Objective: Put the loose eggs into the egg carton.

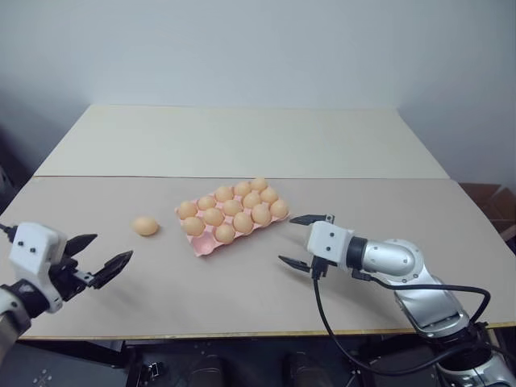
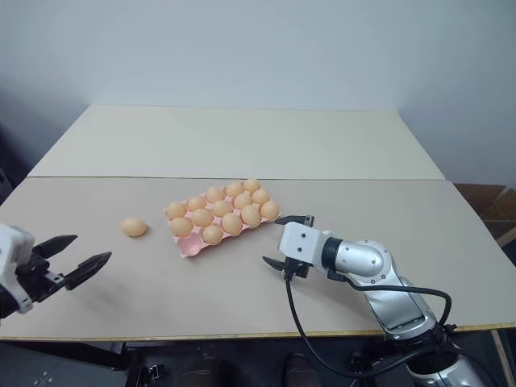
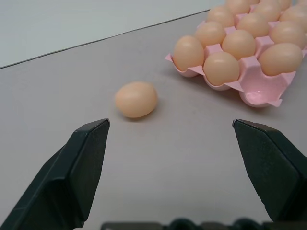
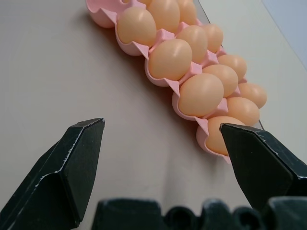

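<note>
One loose egg [image 1: 146,226], light orange-tan, lies on the tan table left of the egg carton [image 1: 205,247]. The carton is a pink moulded tray that holds several eggs, and its near-left corner cup [image 3: 261,93] is bare. My left gripper [image 1: 113,247] hovers open near the table's front left, its fingers aimed at the loose egg [image 3: 136,99] with a gap of table between them. My right gripper [image 1: 286,239] stands open just right of the carton, close to its near end [image 4: 211,143], with nothing between its fingers.
The table's front edge [image 1: 242,332] runs just below both grippers. A second, paler board [image 1: 242,141] extends the table to the back wall. A cardboard box [image 1: 493,203] stands off the right side. A black cable [image 1: 322,310] hangs from my right wrist.
</note>
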